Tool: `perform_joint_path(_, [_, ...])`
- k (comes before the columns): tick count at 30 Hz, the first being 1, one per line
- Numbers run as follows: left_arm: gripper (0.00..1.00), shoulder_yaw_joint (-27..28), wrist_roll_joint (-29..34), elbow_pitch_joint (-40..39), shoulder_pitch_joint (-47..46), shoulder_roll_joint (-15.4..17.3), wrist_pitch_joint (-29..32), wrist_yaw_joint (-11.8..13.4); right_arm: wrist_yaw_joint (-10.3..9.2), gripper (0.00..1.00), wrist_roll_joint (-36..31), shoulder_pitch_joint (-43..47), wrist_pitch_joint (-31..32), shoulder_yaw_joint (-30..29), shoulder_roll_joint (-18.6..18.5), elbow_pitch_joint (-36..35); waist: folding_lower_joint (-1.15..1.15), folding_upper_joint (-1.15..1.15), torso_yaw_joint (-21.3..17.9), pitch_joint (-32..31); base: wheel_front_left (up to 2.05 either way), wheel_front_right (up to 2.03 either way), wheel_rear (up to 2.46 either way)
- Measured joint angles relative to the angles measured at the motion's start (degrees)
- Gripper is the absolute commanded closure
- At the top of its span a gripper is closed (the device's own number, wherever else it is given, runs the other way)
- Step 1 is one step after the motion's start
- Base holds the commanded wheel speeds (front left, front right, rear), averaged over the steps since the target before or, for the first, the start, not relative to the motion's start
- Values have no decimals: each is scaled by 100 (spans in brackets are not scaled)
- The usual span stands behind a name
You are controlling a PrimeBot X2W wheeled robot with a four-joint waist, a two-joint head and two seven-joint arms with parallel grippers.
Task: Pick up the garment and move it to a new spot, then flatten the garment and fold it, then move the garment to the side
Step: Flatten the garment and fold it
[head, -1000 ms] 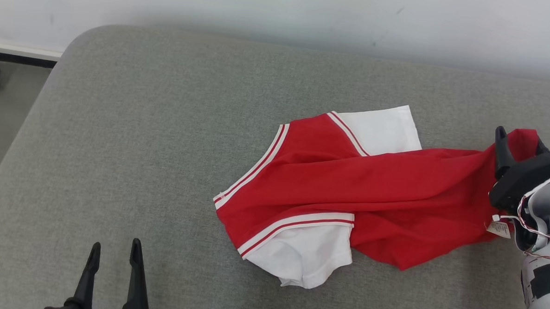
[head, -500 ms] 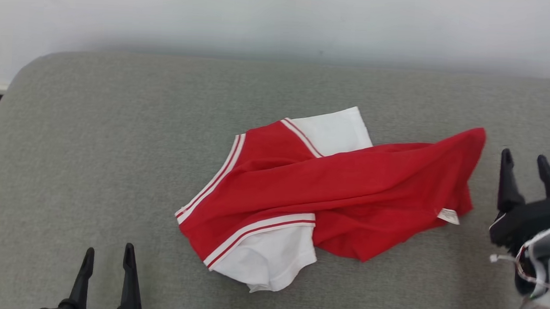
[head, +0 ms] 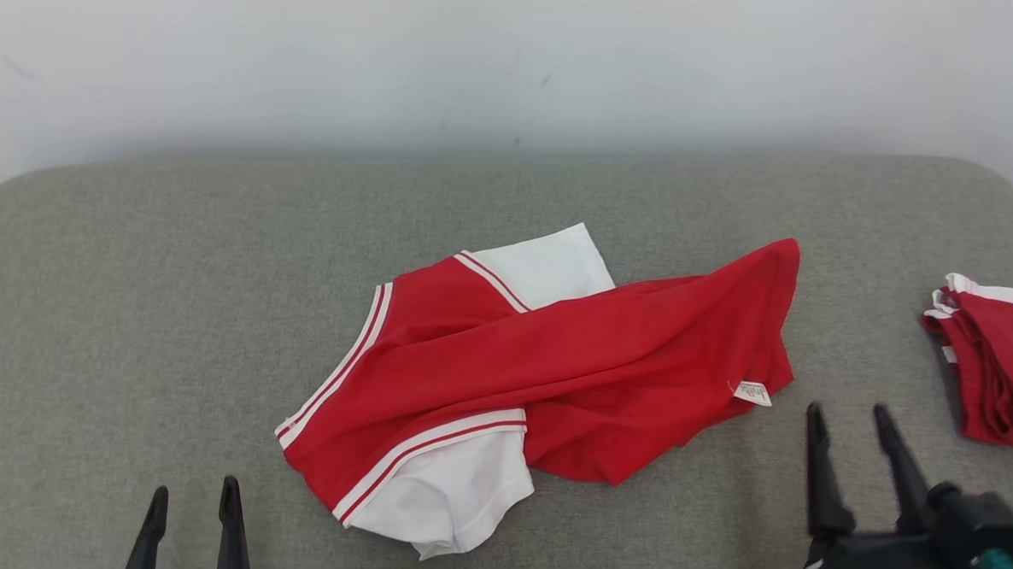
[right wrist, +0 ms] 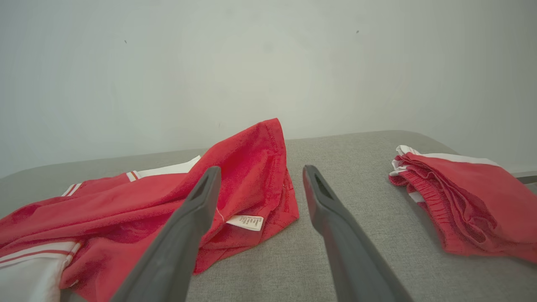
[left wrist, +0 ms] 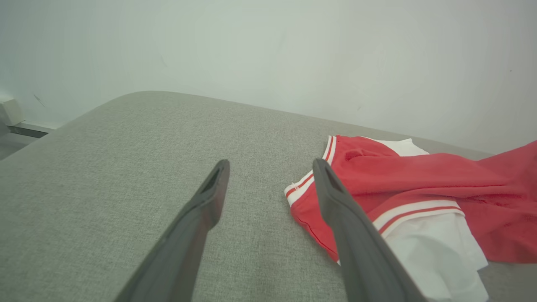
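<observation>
The garment (head: 555, 355) is a red shirt with white sleeves and striped trim, lying crumpled on the grey cushioned surface (head: 172, 304). It also appears in the left wrist view (left wrist: 419, 193) and the right wrist view (right wrist: 247, 176), its white care label (right wrist: 245, 222) facing up. My right gripper (head: 851, 419) stands open just off the shirt's right hem, holding nothing. My left gripper (head: 192, 497) is open at the lower left, apart from the shirt's collar end.
A second red garment with white trim (head: 995, 361) lies folded at the right edge of the surface, seen too in the right wrist view (right wrist: 465, 201). A pale wall (head: 516, 63) runs behind. Bare grey fabric spreads to the left.
The camera has swung right, shifting the whole picture. My right gripper has let go of the shirt's hem and pulled back toward me; the hem now lies on the surface.
</observation>
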Motion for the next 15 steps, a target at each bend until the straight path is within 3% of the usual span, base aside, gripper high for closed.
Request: perform_joint_path(15, [0,-243,-104,717,12,-4,1,-75,0,0,-53,341,-166,448,256,235,0,0,-316,-221,0,0,0])
